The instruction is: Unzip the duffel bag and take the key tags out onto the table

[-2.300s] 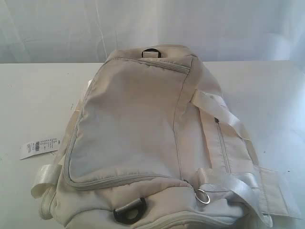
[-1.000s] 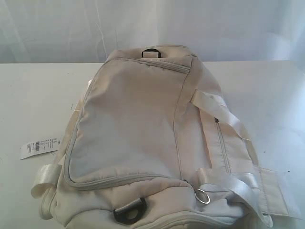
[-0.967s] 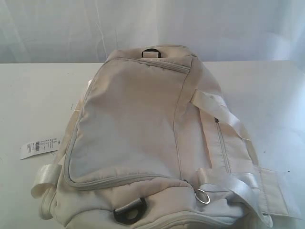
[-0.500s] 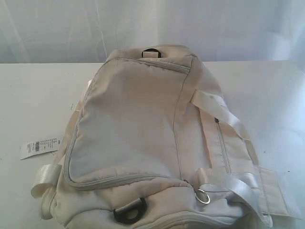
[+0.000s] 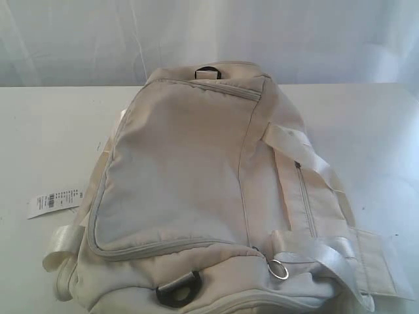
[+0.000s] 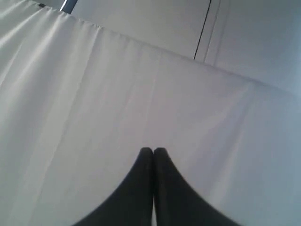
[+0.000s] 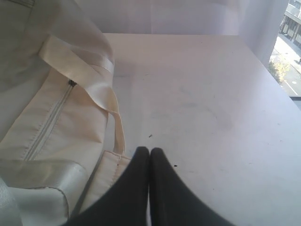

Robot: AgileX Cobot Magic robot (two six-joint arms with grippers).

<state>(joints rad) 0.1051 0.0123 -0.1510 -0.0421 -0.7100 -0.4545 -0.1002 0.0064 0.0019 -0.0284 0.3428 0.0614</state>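
The cream-beige duffel bag [image 5: 196, 190] lies zipped shut in the middle of the white table [image 5: 46, 137], its grey main zipper curving round the top panel to a metal pull ring [image 5: 279, 269] at the near right corner. No key tags show. Neither gripper appears in the exterior view. My right gripper [image 7: 149, 151] is shut and empty, well above the table beside the duffel bag [image 7: 51, 117] and its white webbing handle [image 7: 89, 75]. My left gripper [image 6: 153, 151] is shut and empty, facing only white cloth.
A white paper label with a barcode [image 5: 54, 201] lies on the table left of the bag. Black D-rings [image 5: 177, 289] sit at the bag's near and far ends. A side pocket zipper [image 5: 304, 199] runs along the right side. A white curtain [image 5: 209, 33] hangs behind.
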